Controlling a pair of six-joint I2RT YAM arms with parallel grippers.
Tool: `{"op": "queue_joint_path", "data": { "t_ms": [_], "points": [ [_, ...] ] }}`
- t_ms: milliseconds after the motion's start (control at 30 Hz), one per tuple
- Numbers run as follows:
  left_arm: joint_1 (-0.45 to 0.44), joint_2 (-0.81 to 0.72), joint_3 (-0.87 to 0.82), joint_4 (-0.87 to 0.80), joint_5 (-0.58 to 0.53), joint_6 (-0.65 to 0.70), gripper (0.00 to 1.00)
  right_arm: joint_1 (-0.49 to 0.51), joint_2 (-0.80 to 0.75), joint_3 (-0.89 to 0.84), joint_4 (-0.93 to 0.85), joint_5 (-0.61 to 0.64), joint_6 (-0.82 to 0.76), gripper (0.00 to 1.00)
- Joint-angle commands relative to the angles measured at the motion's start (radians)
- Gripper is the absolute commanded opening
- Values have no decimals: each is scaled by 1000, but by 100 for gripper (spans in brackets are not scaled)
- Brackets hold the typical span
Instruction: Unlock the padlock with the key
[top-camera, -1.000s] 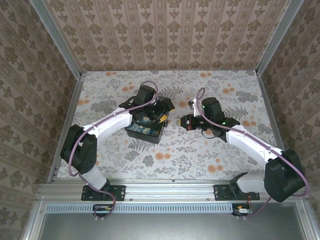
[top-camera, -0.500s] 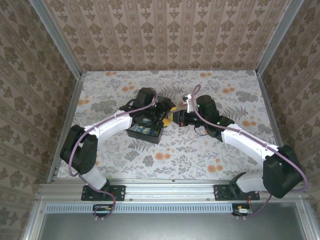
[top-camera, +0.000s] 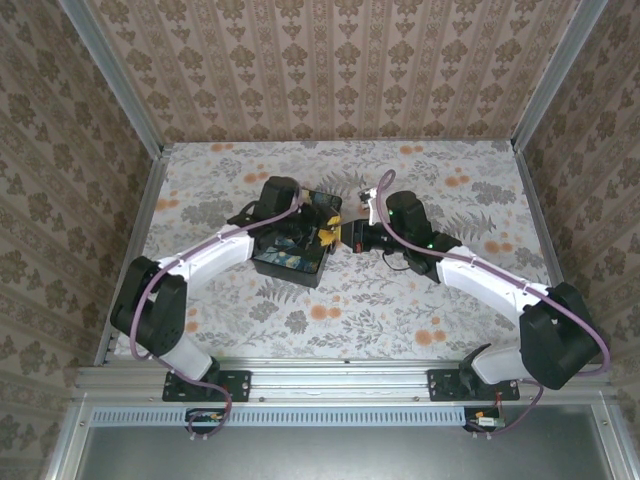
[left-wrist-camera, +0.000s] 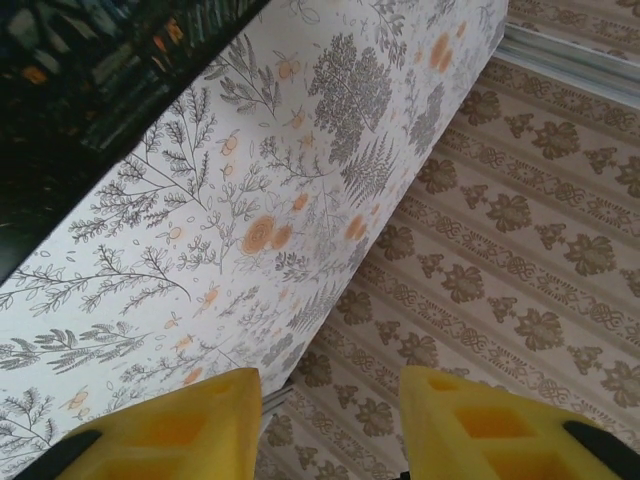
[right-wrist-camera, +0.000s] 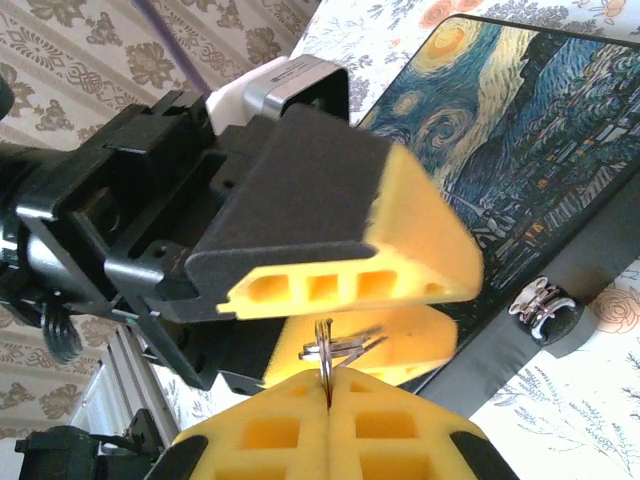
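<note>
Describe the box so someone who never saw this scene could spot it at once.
On the flowered table, just left of its middle, lies a flat black box. Its lid carries a swirling blue night-sky painting with yellow spots, unlike the pale leafy cloth around it.

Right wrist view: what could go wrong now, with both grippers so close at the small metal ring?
1. The right gripper pinches the thin silver metal key ring at its very fingertips. The left gripper, open right beside it, may twist it or knock it loose.
2. Both grippers nearly touch and may collide.
3. A dropped ring could land beside the black box with the swirly blue painted lid.
</note>
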Motion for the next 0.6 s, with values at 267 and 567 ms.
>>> {"op": "queue_joint_path", "data": {
  "t_ms": [267,567],
  "points": [
    [17,-70,-25,25,11,23,17,1,60,39,19,1,22,0],
    [26,-70,-14,-23,6,95,0,3,66,37,12,-23,19,13]
  ]
}}
